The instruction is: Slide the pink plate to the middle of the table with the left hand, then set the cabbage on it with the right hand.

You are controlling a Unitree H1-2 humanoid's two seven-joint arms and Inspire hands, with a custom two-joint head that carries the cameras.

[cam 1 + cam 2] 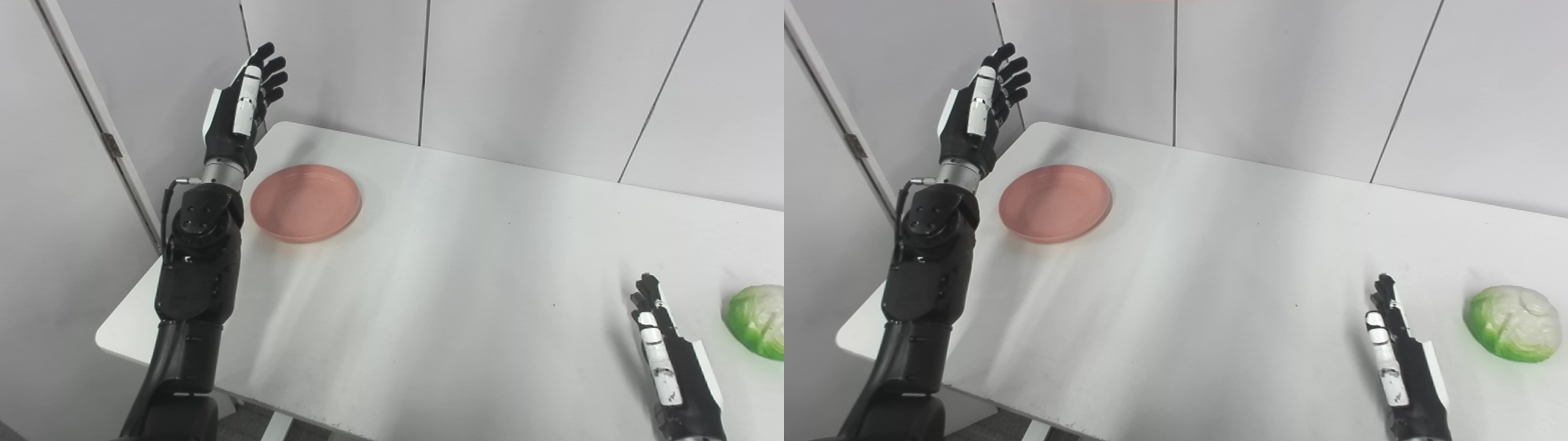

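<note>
The pink plate lies flat near the table's far left corner, with nothing on it. My left hand is raised in the air just left of and behind the plate, fingers spread open, holding nothing and not touching the plate. The green and white cabbage rests on the table at the right side. My right hand lies low over the table near the front right, fingers straight and open, a short way left of the cabbage and apart from it.
The white table has a rounded far left corner and a front edge close to my left forearm. Grey wall panels stand right behind the table. A door frame runs down the left.
</note>
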